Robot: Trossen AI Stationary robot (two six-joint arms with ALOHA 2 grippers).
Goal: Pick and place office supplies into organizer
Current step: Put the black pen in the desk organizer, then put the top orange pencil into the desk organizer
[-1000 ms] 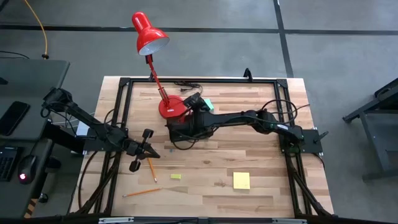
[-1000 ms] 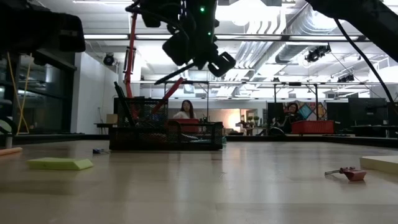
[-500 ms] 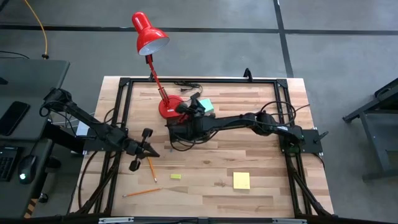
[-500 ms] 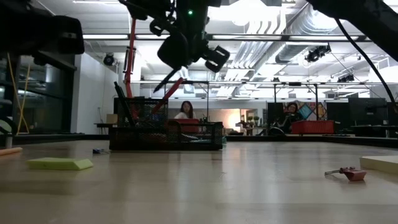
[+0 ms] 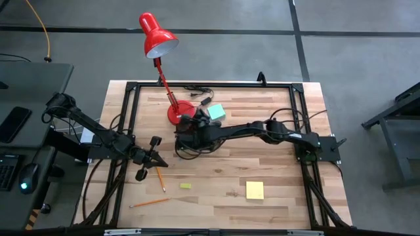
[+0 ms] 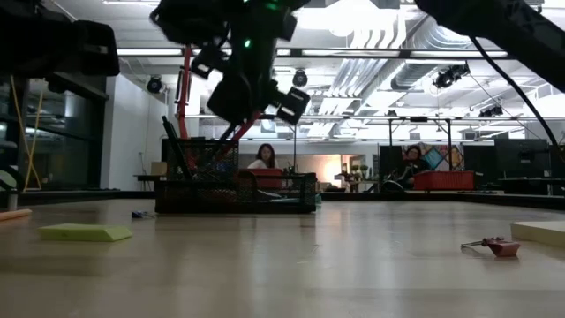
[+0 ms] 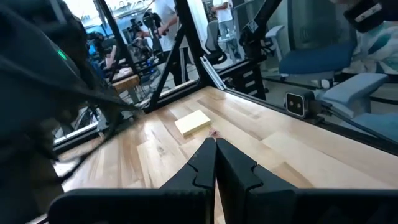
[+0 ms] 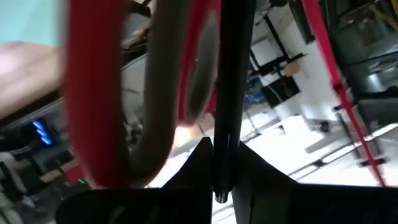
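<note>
A black pen sits clamped in the right fingers (image 8: 217, 168) over the organizer (image 6: 237, 193); left fingers (image 7: 214, 168) closed, empty.

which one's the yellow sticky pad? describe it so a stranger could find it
On the light wooden table, look away from the red desk lamp to the opposite long edge. The flat square yellow sticky-note pad lies there, much larger than the tiny yellow-green piece.

Overhead, table-level and perhaps wrist cameras share table (image 5: 275, 177)
</note>
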